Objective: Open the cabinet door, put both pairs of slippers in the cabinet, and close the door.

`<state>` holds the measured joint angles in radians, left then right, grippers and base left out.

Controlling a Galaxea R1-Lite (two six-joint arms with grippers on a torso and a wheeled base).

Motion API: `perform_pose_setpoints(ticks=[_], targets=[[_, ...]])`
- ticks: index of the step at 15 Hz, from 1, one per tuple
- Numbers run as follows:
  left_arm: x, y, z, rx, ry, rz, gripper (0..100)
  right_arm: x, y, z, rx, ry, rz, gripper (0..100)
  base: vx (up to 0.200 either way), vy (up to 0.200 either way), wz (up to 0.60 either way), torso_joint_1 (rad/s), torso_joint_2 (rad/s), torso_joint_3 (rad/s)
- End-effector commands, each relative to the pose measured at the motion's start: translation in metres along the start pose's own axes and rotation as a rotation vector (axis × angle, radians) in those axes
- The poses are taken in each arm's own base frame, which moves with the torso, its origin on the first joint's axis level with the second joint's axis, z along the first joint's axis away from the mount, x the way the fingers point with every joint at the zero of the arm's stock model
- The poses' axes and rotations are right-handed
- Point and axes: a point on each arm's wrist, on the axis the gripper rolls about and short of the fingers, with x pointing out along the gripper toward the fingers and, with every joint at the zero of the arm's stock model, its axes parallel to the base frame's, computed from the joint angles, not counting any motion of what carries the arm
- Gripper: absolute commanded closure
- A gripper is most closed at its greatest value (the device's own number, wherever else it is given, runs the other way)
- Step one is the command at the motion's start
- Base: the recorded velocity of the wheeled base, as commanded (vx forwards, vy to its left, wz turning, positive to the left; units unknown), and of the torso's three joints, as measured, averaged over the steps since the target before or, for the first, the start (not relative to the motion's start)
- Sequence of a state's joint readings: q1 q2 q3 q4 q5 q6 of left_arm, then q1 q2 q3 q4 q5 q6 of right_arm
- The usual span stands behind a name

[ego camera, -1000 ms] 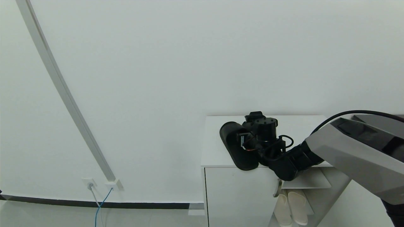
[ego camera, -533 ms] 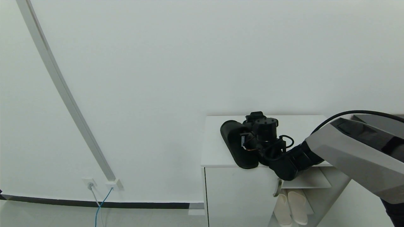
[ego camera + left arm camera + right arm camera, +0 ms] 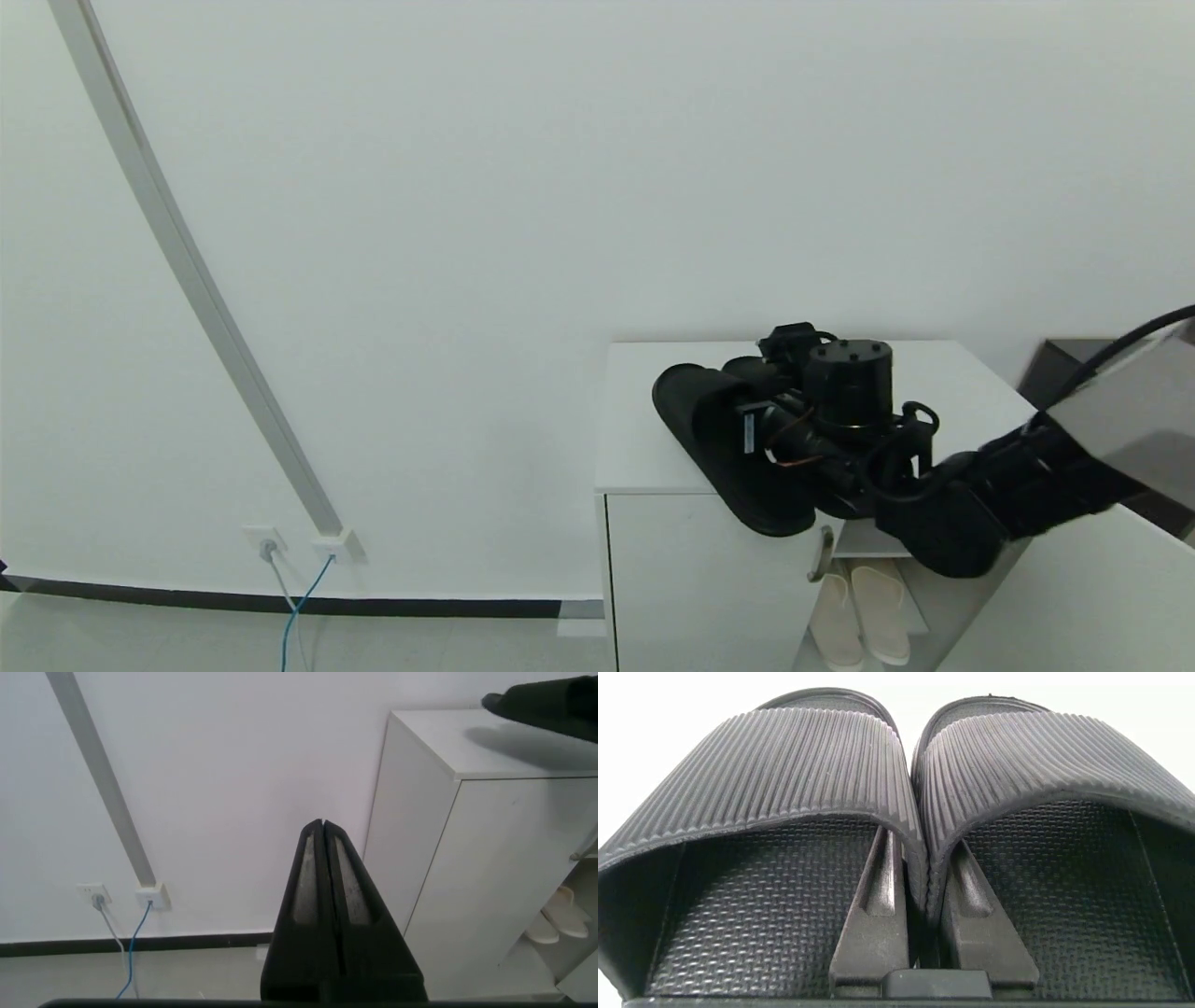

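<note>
A pair of black slippers (image 3: 738, 448) hangs over the front edge of the white cabinet (image 3: 644, 439), lifted off its top. My right gripper (image 3: 761, 425) is shut on the two inner sides of the slippers (image 3: 915, 849), one finger (image 3: 878, 905) inside each shoe. A pair of white slippers (image 3: 859, 607) lies on the floor of the cabinet's open right compartment, also seen as white slippers (image 3: 556, 917) from the left wrist. My left gripper (image 3: 323, 835) is shut with nothing in it, out to the left of the cabinet and facing the wall.
The cabinet's left door (image 3: 709, 588) is shut, with a metal handle (image 3: 823, 555) at its right edge. The right door (image 3: 1074, 597) stands open at the lower right. An inner shelf (image 3: 873, 539) sits above the white slippers. Wall sockets with cables (image 3: 299, 560) are low on the wall.
My right gripper has pulled the black slippers off the cabinet top, toward me and to the right. The pair now overhangs the front edge. The left arm has not moved.
</note>
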<state>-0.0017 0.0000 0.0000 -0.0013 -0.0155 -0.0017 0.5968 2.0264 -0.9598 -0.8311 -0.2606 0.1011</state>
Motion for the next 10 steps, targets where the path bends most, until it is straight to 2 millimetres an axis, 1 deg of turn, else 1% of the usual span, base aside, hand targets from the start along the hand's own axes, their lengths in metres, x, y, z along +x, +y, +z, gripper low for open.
perform_pose_setpoints(ticks=[1, 2, 3, 4, 6, 10], targets=[[0.0, 0.0, 0.0, 0.0, 0.0, 0.0, 100, -0.087, 0.009, 0.027, -0.054, -0.035, 0.151, 100, 0.0, 0.0, 0.0, 0.0, 0.0, 0.0], [0.0, 0.0, 0.0, 0.0, 0.001, 0.0, 100, -0.095, 0.01, 0.031, -0.068, -0.039, 0.162, 100, 0.0, 0.0, 0.0, 0.0, 0.0, 0.0], [0.0, 0.0, 0.0, 0.0, 0.001, 0.0, 100, -0.124, 0.018, 0.044, -0.09, -0.068, 0.216, 100, 0.0, 0.0, 0.0, 0.0, 0.0, 0.0], [0.0, 0.0, 0.0, 0.0, 0.0, 0.0, 100, -0.136, 0.02, 0.053, -0.085, -0.098, 0.238, 100, 0.0, 0.0, 0.0, 0.0, 0.0, 0.0], [0.0, 0.0, 0.0, 0.0, 0.001, 0.0, 100, -0.137, 0.022, 0.063, -0.071, -0.133, 0.241, 100, 0.0, 0.0, 0.0, 0.0, 0.0, 0.0], [0.0, 0.0, 0.0, -0.001, 0.0, 0.002, 100, -0.133, 0.023, 0.061, -0.009, -0.118, 0.244, 100, 0.0, 0.0, 0.0, 0.0, 0.0, 0.0]])
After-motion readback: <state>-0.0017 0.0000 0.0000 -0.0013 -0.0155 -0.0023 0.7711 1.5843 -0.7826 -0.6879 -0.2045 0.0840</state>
